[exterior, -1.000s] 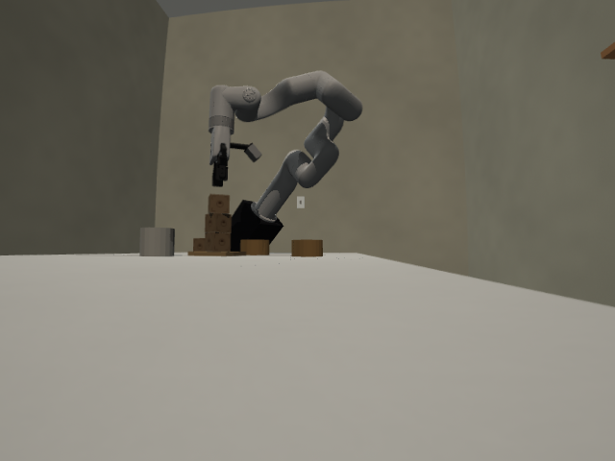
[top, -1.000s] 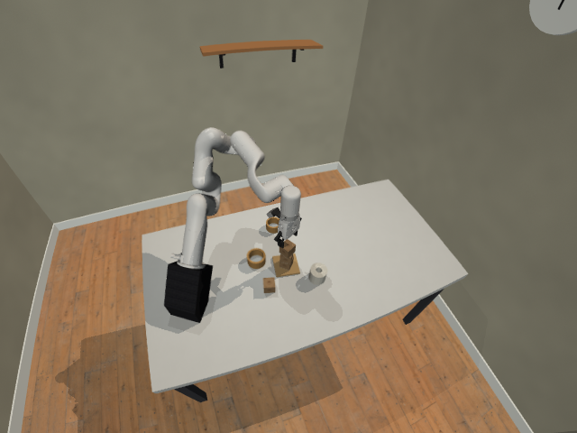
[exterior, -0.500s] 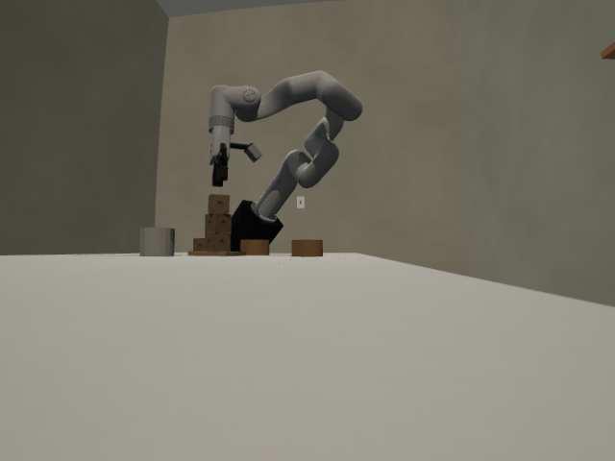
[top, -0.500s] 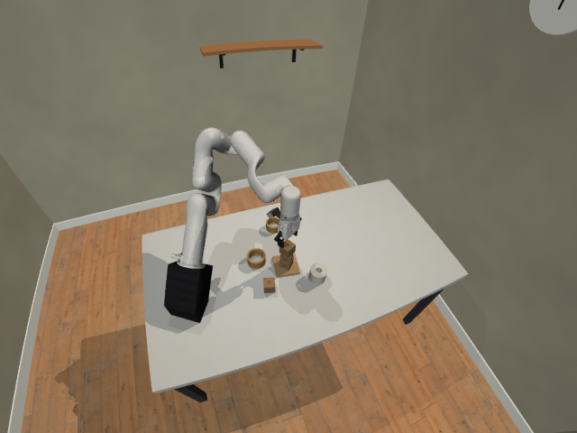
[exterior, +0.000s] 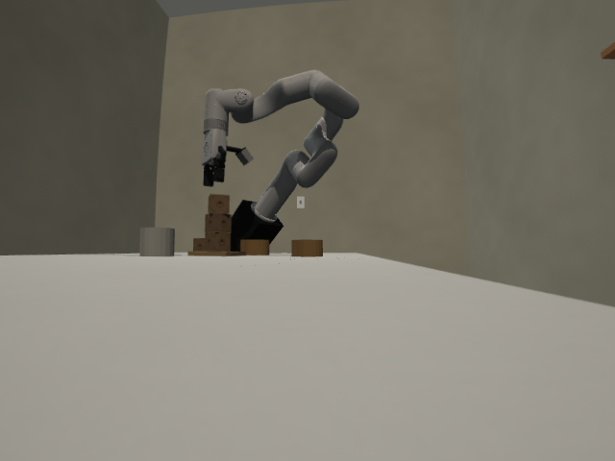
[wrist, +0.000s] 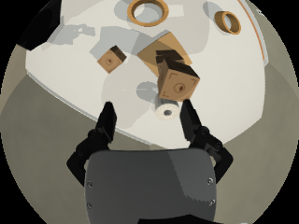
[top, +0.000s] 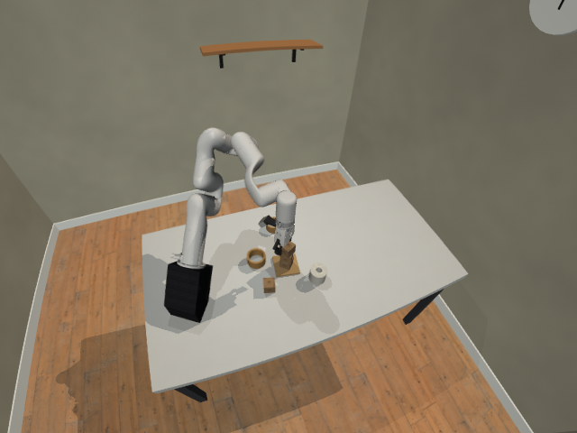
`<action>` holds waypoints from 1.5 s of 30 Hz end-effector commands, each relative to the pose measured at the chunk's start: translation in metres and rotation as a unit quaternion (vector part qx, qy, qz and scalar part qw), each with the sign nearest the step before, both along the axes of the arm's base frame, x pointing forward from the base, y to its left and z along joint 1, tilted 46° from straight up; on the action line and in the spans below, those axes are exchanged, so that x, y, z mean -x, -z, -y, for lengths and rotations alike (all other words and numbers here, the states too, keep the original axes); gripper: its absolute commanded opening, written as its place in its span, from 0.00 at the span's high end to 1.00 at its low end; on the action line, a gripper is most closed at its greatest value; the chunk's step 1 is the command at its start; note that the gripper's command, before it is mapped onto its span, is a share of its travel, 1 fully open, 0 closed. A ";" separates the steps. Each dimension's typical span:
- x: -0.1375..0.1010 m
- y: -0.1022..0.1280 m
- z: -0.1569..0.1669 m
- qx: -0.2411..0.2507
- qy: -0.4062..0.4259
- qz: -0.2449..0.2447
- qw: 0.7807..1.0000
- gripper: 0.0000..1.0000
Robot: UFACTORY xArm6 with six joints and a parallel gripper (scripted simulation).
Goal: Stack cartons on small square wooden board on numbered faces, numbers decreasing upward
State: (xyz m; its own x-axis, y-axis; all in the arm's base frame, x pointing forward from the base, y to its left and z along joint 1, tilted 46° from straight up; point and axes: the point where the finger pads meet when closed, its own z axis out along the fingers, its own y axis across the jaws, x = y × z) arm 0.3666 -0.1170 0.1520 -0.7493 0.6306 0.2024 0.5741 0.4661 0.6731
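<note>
Exterior view: open claw (exterior: pixel 213 175) hovers just above carton column (exterior: pixel 218 222).

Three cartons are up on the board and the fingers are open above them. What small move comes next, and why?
Probably swing the open gripper away from the column and over toward the lone carton on the table, beside the wooden board. The gripper holds nothing and hangs above the top carton. That fourth carton is not yet stacked, so it looks like the next pick.
</note>
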 end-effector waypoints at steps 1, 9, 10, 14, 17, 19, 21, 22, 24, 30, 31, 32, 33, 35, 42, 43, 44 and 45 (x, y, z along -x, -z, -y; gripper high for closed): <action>0.034 0.030 0.028 0.042 -0.096 0.092 0.990 0.00; 0.067 0.055 0.044 0.080 -0.183 0.173 0.964 0.00; 0.069 0.057 0.045 0.083 -0.191 0.181 0.961 0.00; 0.072 0.059 0.046 0.087 -0.199 0.188 0.958 0.00; 0.072 0.059 0.046 0.087 -0.199 0.188 0.958 0.00; 0.072 0.059 0.046 0.087 -0.199 0.188 0.958 0.00; 0.072 0.059 0.046 0.087 -0.199 0.188 0.958 0.00; 0.072 0.059 0.046 0.087 -0.199 0.188 0.958 0.00; 0.072 0.059 0.046 0.087 -0.199 0.188 0.958 0.00; 0.072 0.059 0.046 0.087 -0.199 0.188 0.958 0.00; 0.072 0.059 0.046 0.087 -0.199 0.188 0.958 0.00; 0.072 0.059 0.046 0.087 -0.199 0.188 0.958 0.00; 0.072 0.059 0.046 0.087 -0.199 0.188 0.958 0.00; 0.072 0.059 0.046 0.087 -0.199 0.188 0.958 0.00; 0.072 0.060 0.046 0.087 -0.199 0.188 0.958 0.00; 0.072 0.060 0.046 0.087 -0.199 0.188 0.958 0.00; 0.072 0.060 0.046 0.087 -0.199 0.188 0.958 0.00; 0.072 0.060 0.045 0.087 -0.199 0.188 0.958 0.00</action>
State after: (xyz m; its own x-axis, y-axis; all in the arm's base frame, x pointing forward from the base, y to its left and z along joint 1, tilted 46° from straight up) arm 0.2944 -0.1615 0.0917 -0.9372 0.2791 -0.2090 0.0599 0.7194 0.6920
